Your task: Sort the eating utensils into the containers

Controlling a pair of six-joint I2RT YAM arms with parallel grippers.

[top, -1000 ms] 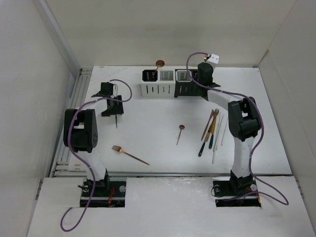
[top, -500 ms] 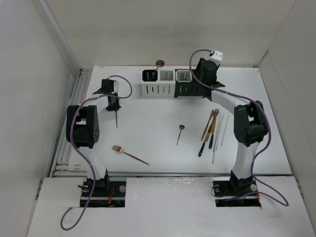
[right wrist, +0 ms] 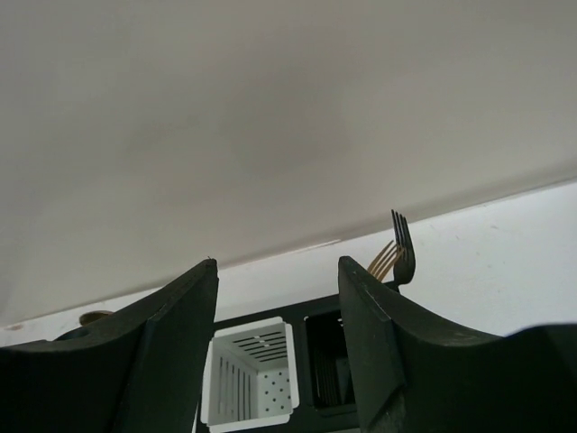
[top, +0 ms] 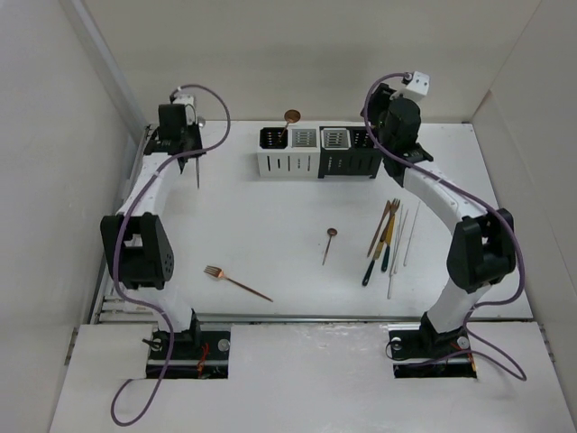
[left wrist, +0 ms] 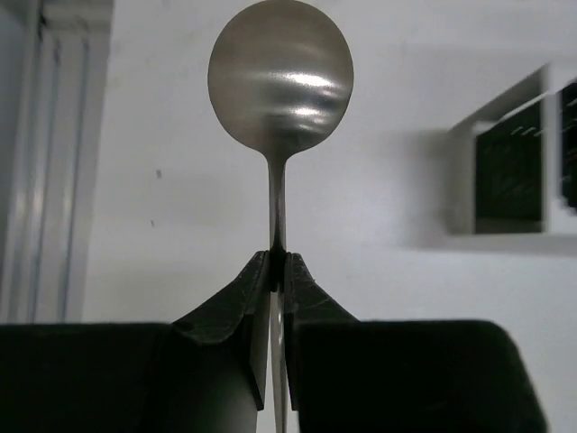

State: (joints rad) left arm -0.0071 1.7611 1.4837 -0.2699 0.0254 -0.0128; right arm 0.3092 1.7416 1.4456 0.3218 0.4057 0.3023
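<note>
The left hand [left wrist: 278,263] grips a silver spoon [left wrist: 279,77] by its neck, with the bowl just ahead of the fingertips. The handle shows between them. The right hand [right wrist: 278,275], fingers spread apart, hangs near the right end of the containers [right wrist: 248,379] and partly covers them. Fork tines [right wrist: 399,248] stick up behind one finger.
</note>
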